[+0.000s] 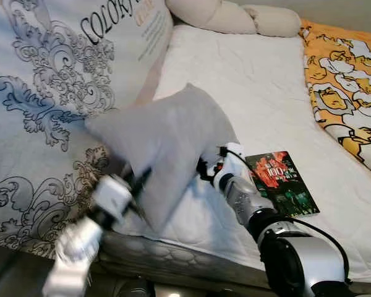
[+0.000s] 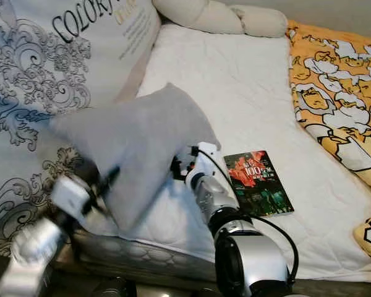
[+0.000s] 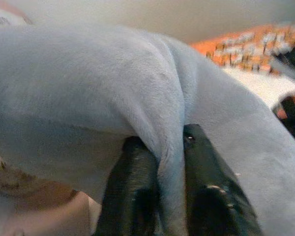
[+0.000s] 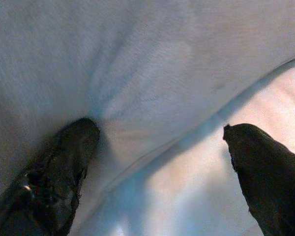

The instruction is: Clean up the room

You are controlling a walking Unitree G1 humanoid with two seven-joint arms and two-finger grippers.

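Note:
A grey pillow (image 1: 164,139) is lifted off the white mattress (image 1: 253,80) near the bed's front edge. My left gripper (image 3: 160,142) is shut on a fold of the pillow's lower left edge, and it also appears at the pillow's corner (image 1: 139,185). My right gripper (image 4: 160,130) is open at the pillow's right side. One of its fingers (image 4: 78,137) presses into the grey fabric, while the other finger (image 4: 250,147) hangs over the white sheet. In the eye views its fingertips are tucked behind the pillow.
A dark book (image 1: 283,182) with a red cover picture lies on the mattress just right of my right arm. A large patterned duvet (image 1: 43,93) covers the left side. An orange-yellow quilt (image 1: 346,80) lies at the right. Beige pillows (image 1: 235,15) sit at the far end.

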